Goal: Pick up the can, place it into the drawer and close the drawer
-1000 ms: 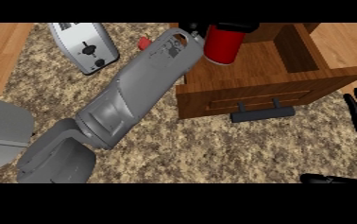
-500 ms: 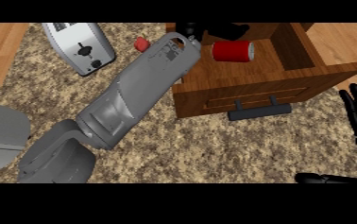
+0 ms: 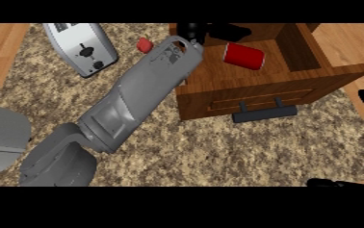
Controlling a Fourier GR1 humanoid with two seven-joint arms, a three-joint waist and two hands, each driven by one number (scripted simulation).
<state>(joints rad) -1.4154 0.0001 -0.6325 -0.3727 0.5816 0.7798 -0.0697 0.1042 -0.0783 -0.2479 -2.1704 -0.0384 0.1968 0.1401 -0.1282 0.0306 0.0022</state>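
Starting at the left, a silver toaster [image 3: 80, 50] sits on the speckled counter [image 3: 213, 150], near the top corner. Just right of it lies a small red thing [image 3: 145, 45]; I cannot tell what it is.

Next comes the grey left arm [image 3: 142, 92]. It runs from the bottom left corner up and to the right, and it crosses the left edge of the drawer [image 3: 213, 85]. At its end is the black left hand [image 3: 193, 31], up by the back of the drawer. Its fingers [image 3: 231, 31] are spread out and point to the right. They hold nothing.

The red can [image 3: 244, 56] is inside the drawer. It lies on its side on the wood floor, just below the fingers. I cannot tell if a finger touches it.

The drawer is brown wood and it is pulled open. Its dark handle [image 3: 265, 113] sticks out of the front, over the counter.

Far right, only two little black bits of the right hand [image 3: 334, 183] show, one at the bottom corner and one higher up at the right edge. So little of it shows that I cannot tell if it is open or closed.
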